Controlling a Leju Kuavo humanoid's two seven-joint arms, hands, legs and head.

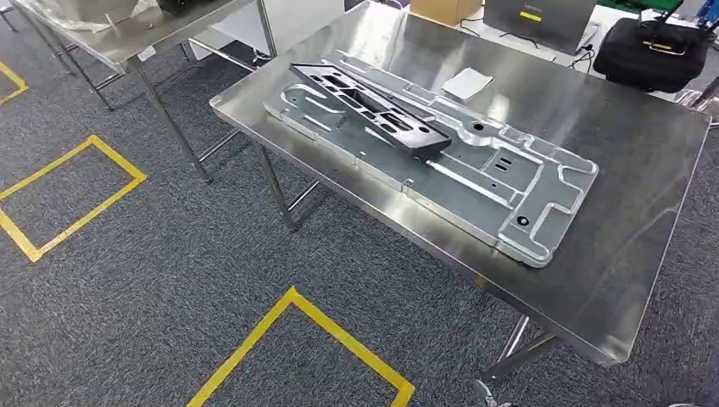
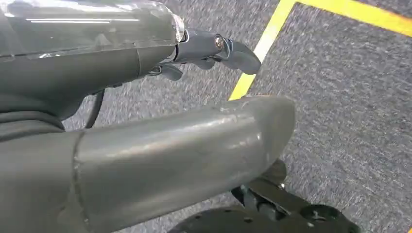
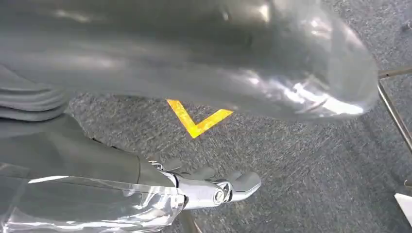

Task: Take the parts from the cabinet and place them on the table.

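Two parts lie on the stainless desk (image 1: 593,280) in the head view: a large grey machined plate (image 1: 475,182) across the middle, and a black slotted bracket (image 1: 373,108) resting on top of it toward the 11 o'clock end. A small pale sheet (image 1: 467,83) sits apart at 12 o'clock, and a black bag (image 1: 651,52) stands at the 2 o'clock corner. Yellow floor tape (image 1: 297,301) marks squares on the grey carpet at 6 and 9 o'clock.

Left hand (image 2: 209,51): hanging over the carpet, fingers loosely extended and apart, nothing held. Right hand (image 3: 214,189): likewise above the carpet, fingers spread, empty.

Assessment: both parts appear delivered to the desk, and the arms hang at the sides, so the step in hand is probably a turn or walk, either back toward the cabinet for further parts or away on completion. No cabinet is visible here. To do it well, keep both arms tucked clear of the desk edge and legs while turning, and avoid nudging the desk, since the bracket merely rests on the plate and could slide.
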